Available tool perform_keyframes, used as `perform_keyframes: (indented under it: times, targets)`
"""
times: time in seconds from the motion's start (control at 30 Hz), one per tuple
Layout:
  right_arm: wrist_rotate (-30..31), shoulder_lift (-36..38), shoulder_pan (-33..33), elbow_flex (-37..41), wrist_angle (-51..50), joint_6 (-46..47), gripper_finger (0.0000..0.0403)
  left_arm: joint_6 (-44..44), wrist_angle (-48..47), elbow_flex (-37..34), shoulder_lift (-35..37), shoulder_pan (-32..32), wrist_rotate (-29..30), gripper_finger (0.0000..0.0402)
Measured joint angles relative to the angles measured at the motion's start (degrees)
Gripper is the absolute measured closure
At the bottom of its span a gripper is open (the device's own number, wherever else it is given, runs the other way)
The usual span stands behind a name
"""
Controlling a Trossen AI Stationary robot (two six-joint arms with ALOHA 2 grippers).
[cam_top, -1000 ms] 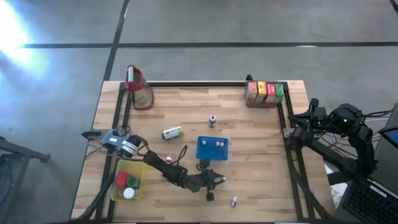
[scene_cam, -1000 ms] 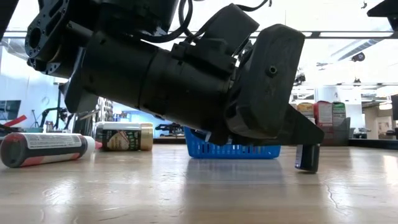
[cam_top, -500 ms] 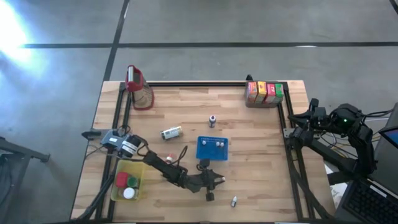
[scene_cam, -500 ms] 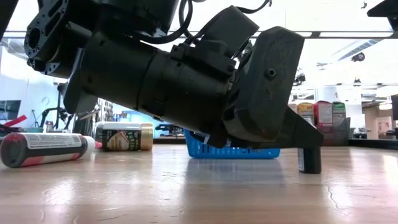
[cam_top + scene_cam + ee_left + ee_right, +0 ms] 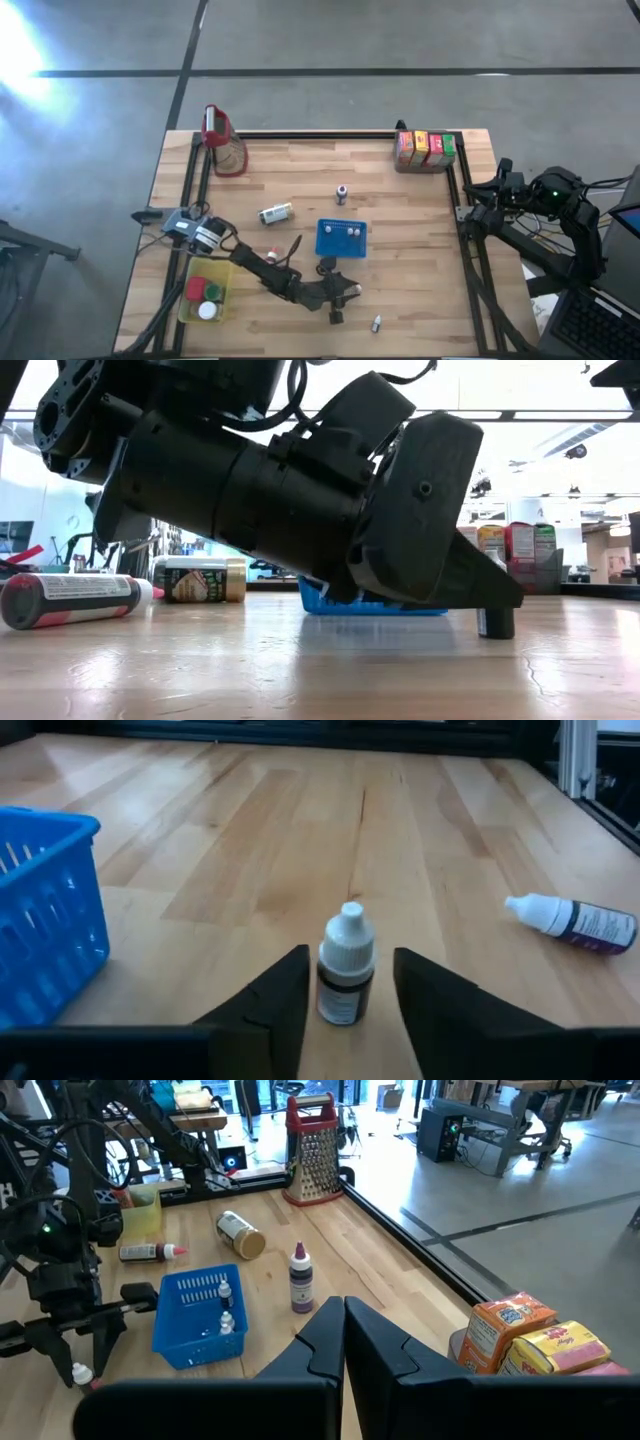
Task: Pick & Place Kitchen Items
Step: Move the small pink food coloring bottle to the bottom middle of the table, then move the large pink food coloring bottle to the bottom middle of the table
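Small white-capped dark dropper bottle (image 5: 345, 965): stood upright, cap up, between the released fingers (image 5: 285, 1005) of the left gripper (image 5: 347, 1010); base on the counter. Right gripper (image 5: 344, 1342): fingers clenched, off the wooden counter (image 5: 420, 230).

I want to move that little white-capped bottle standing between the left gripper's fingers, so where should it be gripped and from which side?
Grip the small upright bottle on its dark labelled body, below the white cap, which tapers and would likely slip. It stands upright, so a level, side-on approach suits it. The left gripper already has one open finger on either side; closing there should hold it. The right gripper waits off the table's edge.
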State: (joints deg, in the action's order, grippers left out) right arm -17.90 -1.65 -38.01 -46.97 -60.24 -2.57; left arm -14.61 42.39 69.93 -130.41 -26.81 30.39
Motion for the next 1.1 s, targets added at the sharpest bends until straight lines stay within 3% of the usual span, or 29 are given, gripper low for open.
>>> perform_keyframes:
  times: [0.27, 0.6, 0.83, 1.1]
  targets:
    - [-0.01, 0.0, 0.0, 0.01, -0.01, 0.0, 0.0394, 1.25, 0.21, 1.1, 1.17, -0.07, -5.08, 0.0197]
    - [0.0, 0.0, -0.01, 0.01, 0.01, 0.0, 0.0394, 2.85, -5.25, 1.09, 6.78, -0.07, -6.3, 0.0195]
    - [0.01, 0.0, -0.01, 0.01, -0.01, 0.0, 0.0394, 3.0, -18.57, 1.09, 13.55, -0.07, -6.35, 0.0195]
    - [-0.01, 0.0, -0.01, 0.01, -0.01, 0.0, 0.0394, -8.32, -40.63, 1.14, 25.12, -0.37, -6.52, 0.0195]
